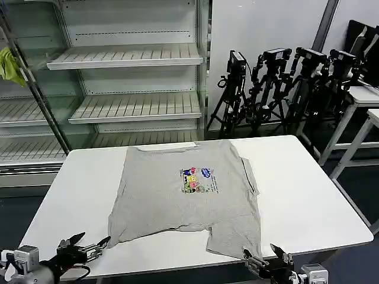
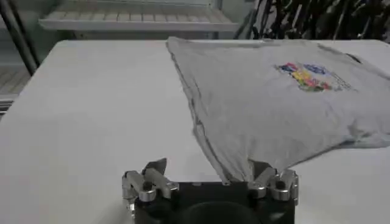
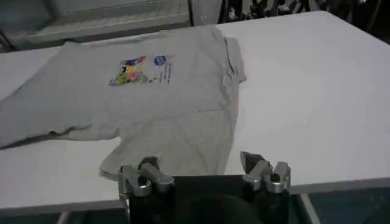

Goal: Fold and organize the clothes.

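Observation:
A light grey T-shirt point(image 1: 177, 195) lies spread face up on the white table point(image 1: 308, 195), collar toward the right, its multicoloured print point(image 1: 198, 179) showing. One sleeve lies spread toward the near edge at its right end and the near side is uneven. My left gripper point(image 1: 92, 240) hovers open at the table's front left, just short of the shirt's near left corner point(image 2: 234, 167), which lies between its fingers point(image 2: 155, 168). At the front right, my right gripper point(image 3: 201, 163) stands open with the shirt's near right hem point(image 3: 183, 146) between its jaws.
Empty white shelving point(image 1: 124, 106) stands behind the table. A yellow-green cloth point(image 1: 9, 65) hangs at the far left. Black tripods point(image 1: 278, 89) cluster at the back right, and another white table point(image 1: 367, 100) stands to the right. Bare tabletop flanks the shirt.

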### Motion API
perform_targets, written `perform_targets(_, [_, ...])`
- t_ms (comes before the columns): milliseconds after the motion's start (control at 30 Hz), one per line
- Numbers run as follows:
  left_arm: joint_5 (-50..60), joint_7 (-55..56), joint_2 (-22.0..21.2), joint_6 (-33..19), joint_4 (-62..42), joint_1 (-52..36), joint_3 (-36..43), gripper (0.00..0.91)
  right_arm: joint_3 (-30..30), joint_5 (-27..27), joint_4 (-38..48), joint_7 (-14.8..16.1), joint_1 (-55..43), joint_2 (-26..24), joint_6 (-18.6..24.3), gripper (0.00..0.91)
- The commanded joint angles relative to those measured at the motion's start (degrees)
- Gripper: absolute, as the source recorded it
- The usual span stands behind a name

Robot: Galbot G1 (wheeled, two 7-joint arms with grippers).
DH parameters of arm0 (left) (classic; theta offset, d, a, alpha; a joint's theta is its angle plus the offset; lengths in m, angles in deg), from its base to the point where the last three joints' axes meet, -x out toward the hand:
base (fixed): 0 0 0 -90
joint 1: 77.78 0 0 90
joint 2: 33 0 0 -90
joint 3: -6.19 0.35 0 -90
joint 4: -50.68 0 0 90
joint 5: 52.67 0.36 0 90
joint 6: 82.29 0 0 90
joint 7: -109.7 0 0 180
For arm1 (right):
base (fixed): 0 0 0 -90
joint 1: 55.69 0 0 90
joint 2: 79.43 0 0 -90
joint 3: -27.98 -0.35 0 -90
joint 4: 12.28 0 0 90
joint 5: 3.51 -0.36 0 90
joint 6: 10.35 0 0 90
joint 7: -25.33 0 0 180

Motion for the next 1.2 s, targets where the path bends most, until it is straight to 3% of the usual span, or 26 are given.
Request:
perform_targets(33, [1.57,-0.26,-0.01,-0.03,-2.96,-6.25,6.88,0.907,-0.34,0.67,-0.06,-0.05,0.17,0.07,0.03,0.907])
perform_targets(467, [2.47,-0.68,-0.05,-0.27,-4.55,-9.21,9.80,0.907,2.17,1.96,3.50,-0.32,-1.23,-0.13,0.21,0.907])
perform_targets(1000, [3.34,-0.95,0.04,-0.27,-2.07,-5.29,8.51,0.907,4.01,3.23,6.37,0.02,-1.04,-0.83,0.95,0.907])
perform_targets(1100, [3.67,-1.01,-0.08,-0.28,-2.16,-5.02,8.46,0.846,4.70,3.59,6.56,0.13,-1.35,-0.77,1.01,0.907])
perform_targets(1133, [3.73,-1.01,-0.15,-0.29,-2.18,-4.94,8.45,0.766,4.93,3.77,6.55,0.21,-1.41,-0.77,1.04,0.907])
perform_targets(1167, [3.77,-1.01,-0.18,-0.30,-2.18,-4.88,8.44,0.615,5.19,3.90,6.53,0.29,-1.49,-0.78,1.05,0.907])
perform_targets(1200, [3.87,-1.01,-0.24,-0.33,-2.17,-4.79,8.44,0.574,5.42,4.03,6.52,0.35,-1.58,-0.78,1.05,0.907])
